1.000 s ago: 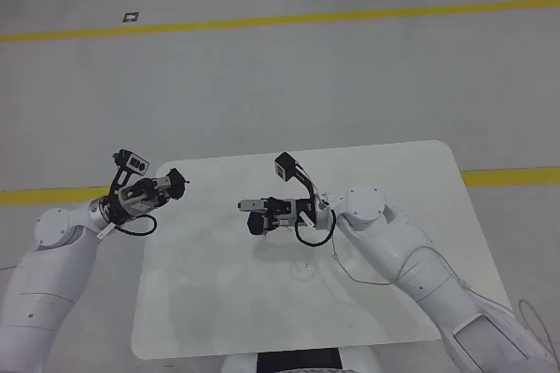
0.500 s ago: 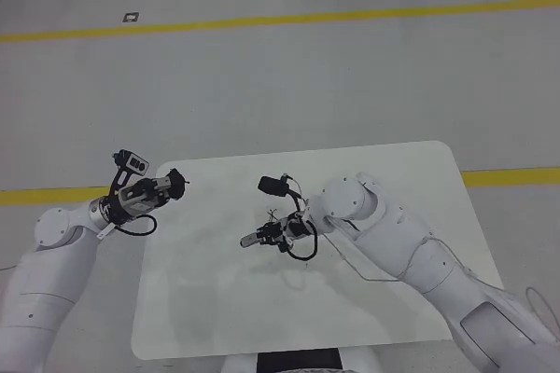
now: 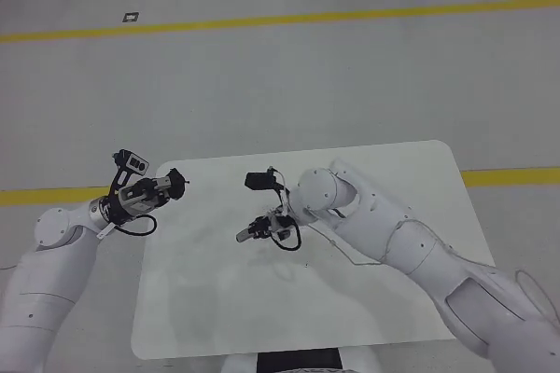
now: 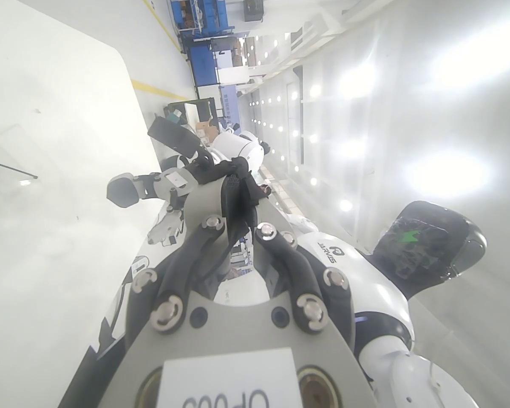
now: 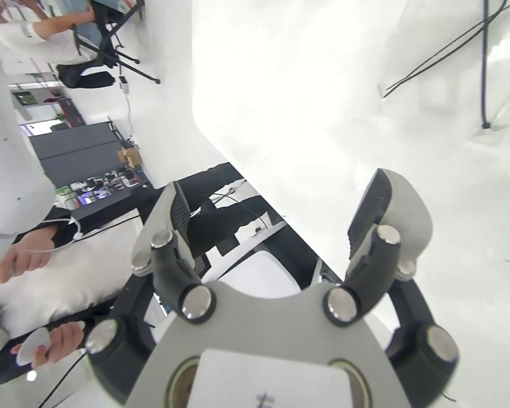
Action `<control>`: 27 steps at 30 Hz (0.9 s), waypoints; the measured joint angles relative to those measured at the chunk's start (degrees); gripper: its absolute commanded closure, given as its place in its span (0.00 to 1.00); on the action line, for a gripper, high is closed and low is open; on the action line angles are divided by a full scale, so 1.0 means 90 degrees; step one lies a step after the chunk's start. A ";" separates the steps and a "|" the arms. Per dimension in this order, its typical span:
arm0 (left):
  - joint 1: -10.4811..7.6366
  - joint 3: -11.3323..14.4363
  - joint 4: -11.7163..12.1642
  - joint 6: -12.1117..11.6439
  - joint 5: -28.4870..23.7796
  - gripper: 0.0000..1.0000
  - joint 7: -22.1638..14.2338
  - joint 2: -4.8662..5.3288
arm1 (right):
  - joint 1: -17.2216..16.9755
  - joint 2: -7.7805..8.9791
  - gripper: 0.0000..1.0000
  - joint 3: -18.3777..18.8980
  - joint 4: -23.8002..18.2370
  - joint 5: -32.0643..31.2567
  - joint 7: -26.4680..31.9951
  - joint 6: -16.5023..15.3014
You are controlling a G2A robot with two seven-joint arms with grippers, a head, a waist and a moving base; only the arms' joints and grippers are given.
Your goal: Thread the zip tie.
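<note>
- The threading has not begun, by the look of it: the step in hand appears to be picking up a tie.
- The right gripper point(image 5: 276, 210) hovers over the white table point(image 3: 383, 308), its two fingers spread wide with nothing between them.
- A black zip tie point(image 5: 485, 65) lies flat on the table, ahead of the right gripper and apart from it. It is a thin, straight plastic strip with a small square head at one end.
- A second tie point(image 5: 433, 60), thinner and also black, crosses over it at an angle.
- Both rest on what seems to be a clear sheet point(image 5: 433, 10), glossy and nearly invisible against the table.
- The left gripper point(image 4: 237, 176) is held up at the table's left edge with its fingers drawn together. Something dark sits at the tips, and I cannot tell what it is.
- The next move likely calls for a low, precise pinch, since the strip is slim, smooth and flush with a slippery surface.
</note>
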 measured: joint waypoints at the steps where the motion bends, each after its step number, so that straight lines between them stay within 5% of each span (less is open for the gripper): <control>1: 0.0000 0.0000 0.0000 0.0000 0.0000 1.00 0.0000 0.0000 | 0.0131 -0.0098 0.00 -0.0112 0.0183 0.0000 -0.0015 0.0000; 7: 0.0000 0.0000 0.0000 0.0000 0.0000 1.00 0.0000 0.0000 | 0.0813 -0.0701 0.00 -0.0547 0.1378 -0.0226 -0.0029 0.0000; 20: 0.0000 0.0000 0.0000 0.0000 0.0000 1.00 0.0000 0.0000 | 0.0810 -0.0780 0.00 -0.0585 0.1485 -0.0271 -0.0111 -0.0001; 27: 0.0000 0.0000 0.0000 0.0000 0.0000 1.00 0.0000 0.0000 | 0.1348 -0.1288 0.00 -0.0881 0.2585 -0.0103 0.0507 0.0000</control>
